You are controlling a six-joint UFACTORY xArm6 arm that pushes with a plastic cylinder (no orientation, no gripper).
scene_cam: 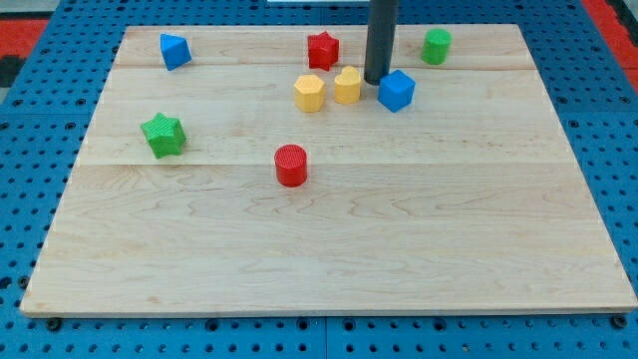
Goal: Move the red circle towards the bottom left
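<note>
The red circle [291, 165] is a short red cylinder standing near the middle of the wooden board [329, 249]. My tip [376, 81] is at the end of the dark rod near the view's top, between a yellow block [347, 85] and a blue cube [396, 90]. It looks close to or touching both. The tip is well up and to the right of the red circle.
A yellow hexagon [310, 93] lies left of the yellow block. A red star [322, 49] and a green cylinder [436, 46] sit near the top edge. A blue block [174, 50] is at top left, a green star [163, 134] at left.
</note>
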